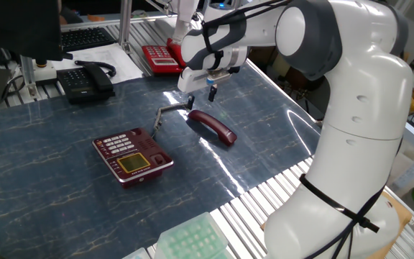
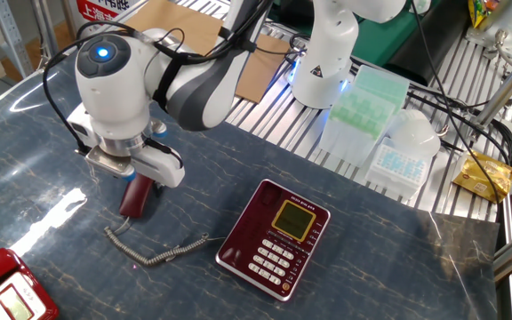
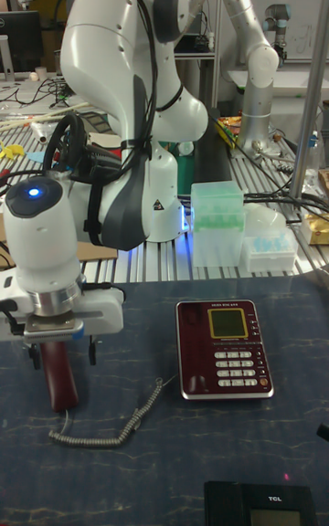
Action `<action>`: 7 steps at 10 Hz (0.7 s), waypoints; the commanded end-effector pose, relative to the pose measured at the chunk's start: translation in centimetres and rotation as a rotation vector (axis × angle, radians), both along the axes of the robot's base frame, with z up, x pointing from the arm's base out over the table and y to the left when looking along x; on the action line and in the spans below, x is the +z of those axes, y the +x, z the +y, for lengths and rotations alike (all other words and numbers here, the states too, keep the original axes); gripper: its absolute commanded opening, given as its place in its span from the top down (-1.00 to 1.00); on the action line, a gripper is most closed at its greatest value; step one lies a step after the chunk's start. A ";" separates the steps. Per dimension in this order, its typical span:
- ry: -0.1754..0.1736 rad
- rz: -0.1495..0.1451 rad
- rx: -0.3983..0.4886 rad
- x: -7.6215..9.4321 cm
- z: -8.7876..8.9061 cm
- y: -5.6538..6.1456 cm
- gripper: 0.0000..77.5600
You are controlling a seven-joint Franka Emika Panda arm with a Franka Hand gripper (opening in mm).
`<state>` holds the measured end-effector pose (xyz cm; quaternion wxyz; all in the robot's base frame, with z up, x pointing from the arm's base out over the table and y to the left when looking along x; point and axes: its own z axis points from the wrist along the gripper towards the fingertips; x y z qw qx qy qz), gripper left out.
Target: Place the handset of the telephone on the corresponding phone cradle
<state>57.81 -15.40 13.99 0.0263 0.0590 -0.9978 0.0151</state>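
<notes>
Nearest the lens in the tall fixed view, a black phone [image 3: 259, 500] peeks in at the bottom edge of the dark blue marbled table [image 3: 183, 453]. Just beyond it, the telephone [image 3: 224, 349] sits flat, dark red, display lit yellow-green, pale buttons facing up, its phone cradle [image 3: 189, 350] a bare strip down the left side. A coiled grey cord [image 3: 110, 425] trails off to the left and there's the handset [image 3: 58, 373], lying on the table well apart from the base, glossy maroon, one end under the arm's wrist.

And over it, the gripper [image 1: 201, 91] hangs above the handset's far end, fingers [image 1: 211, 91] pointing down, spread apart, holding nothing, with a gap of air below the tips in one fixed view.

Past the tabletop, the ribbed metal bench [image 2: 309, 116] carries a pale green rack [image 2: 368, 98] and a clear lidded box [image 2: 407, 151] on the right. Further back in one fixed view, a bright red phone [image 1: 158, 57] and the same black phone [image 1: 85, 79] beside sheets of paper [image 1: 110, 61]. At the rear, a second grey-jointed arm [image 3: 251, 51] stands among the lab shelving and monitors [image 3: 20, 37].
</notes>
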 end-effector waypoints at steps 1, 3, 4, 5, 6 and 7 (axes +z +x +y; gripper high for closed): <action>-0.011 -0.008 0.000 0.2 -0.1 0.1 -1.00; -0.024 -0.020 -0.025 0.2 -0.1 0.1 -1.00; -0.038 -0.024 -0.039 0.2 -0.1 0.1 -1.00; -0.053 -0.024 -0.046 0.2 -0.1 0.1 -1.00; -0.051 -0.023 -0.046 0.2 -0.1 0.1 -1.00; -0.048 -0.022 -0.026 0.2 -0.1 0.1 -1.00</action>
